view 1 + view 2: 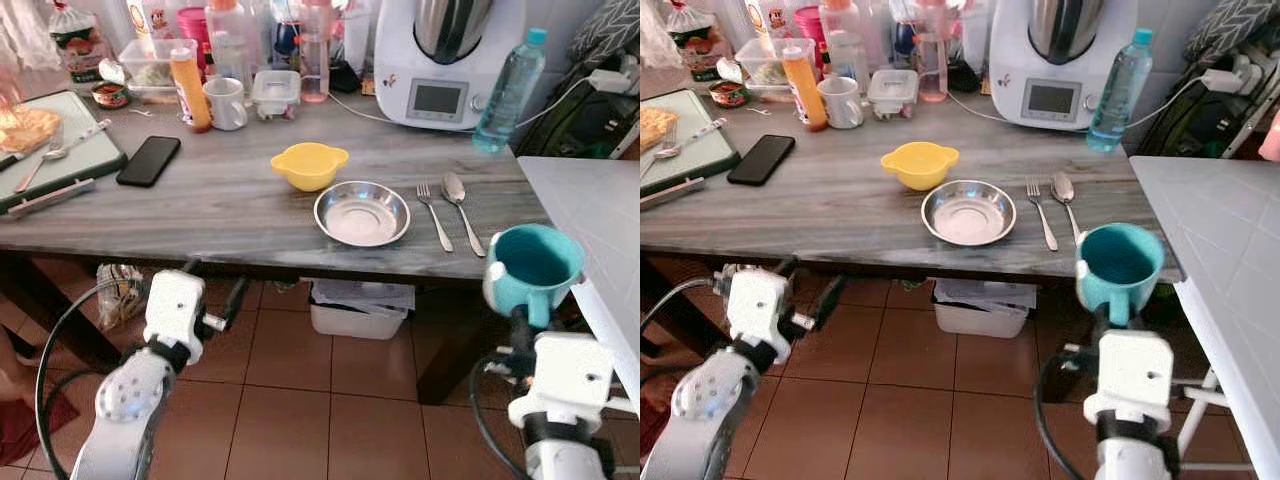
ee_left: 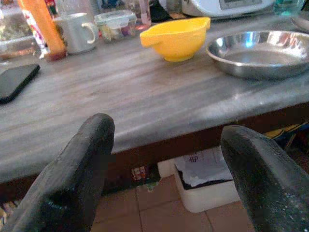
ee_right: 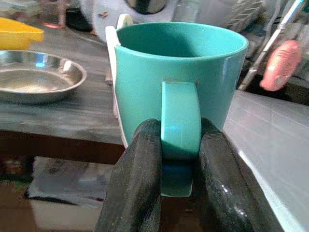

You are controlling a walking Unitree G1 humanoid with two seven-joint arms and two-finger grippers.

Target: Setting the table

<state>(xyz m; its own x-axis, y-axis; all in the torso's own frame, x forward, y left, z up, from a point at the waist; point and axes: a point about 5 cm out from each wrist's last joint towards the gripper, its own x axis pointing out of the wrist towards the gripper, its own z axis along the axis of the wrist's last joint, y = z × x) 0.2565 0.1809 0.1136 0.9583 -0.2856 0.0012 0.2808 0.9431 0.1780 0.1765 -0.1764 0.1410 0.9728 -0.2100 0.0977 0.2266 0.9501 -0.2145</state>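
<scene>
Our right hand (image 3: 176, 159) pinches the handle of an upright teal ceramic mug (image 1: 535, 262), held off the grey wooden tabletop's (image 1: 220, 200) near edge, at four o'clock from the round steel plate (image 1: 362, 213). Our left hand (image 2: 169, 164) gapes wide, empty, out past the edge.

The tray (image 1: 60, 150) runs off the left edge, its food a glare-washed blur; the teal mug (image 1: 533, 265) hides the right gripper's fingers there.

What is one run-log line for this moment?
right gripper: holds teal mug by handle | left gripper: open, idle | mug: not yet on table
</scene>
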